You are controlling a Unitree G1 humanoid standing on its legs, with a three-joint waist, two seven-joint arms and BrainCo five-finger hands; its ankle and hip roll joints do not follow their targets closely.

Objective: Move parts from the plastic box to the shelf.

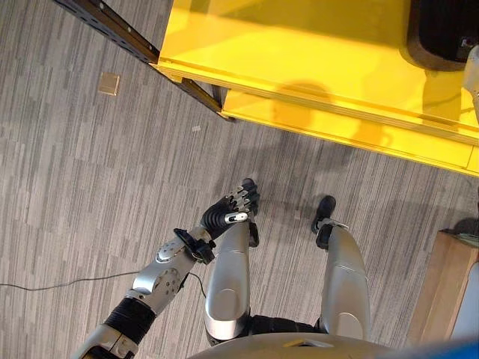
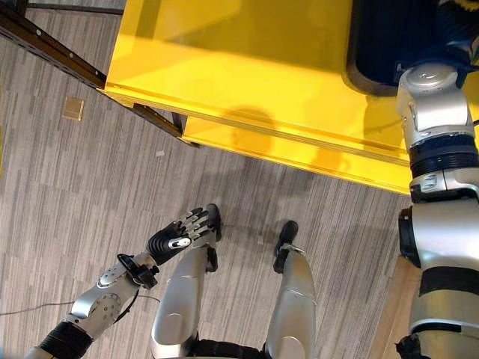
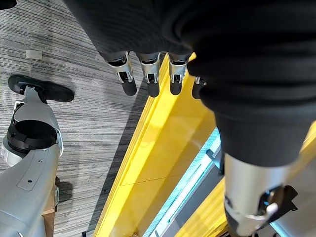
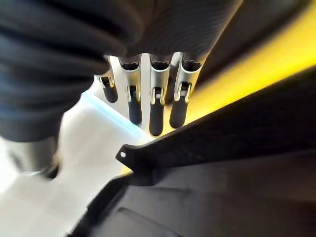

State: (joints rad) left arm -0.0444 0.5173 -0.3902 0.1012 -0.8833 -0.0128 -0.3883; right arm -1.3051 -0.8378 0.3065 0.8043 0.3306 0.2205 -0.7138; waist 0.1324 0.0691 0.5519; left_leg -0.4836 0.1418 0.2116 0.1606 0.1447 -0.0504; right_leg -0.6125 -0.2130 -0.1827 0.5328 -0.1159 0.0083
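Left robot hand: low over the grey carpet, fingers straight and relaxed, holding nothing.
Right robot hand: fingers extended, empty, beside the black part.
Black part: on the yellow shelf.
Writing: none legible.

Humanoid arms and hands, silver-grey shells with dark covers.
Left arm: silver-grey casing with small screw heads, black band near the elbow, black clamp at the wrist. Left hand: dark ribbed cover, silver fingers with dark tips. Right arm: rounded silver-grey segments parted by dark rings. Right hand: dark ribbed cover, silver dark-tipped fingers.
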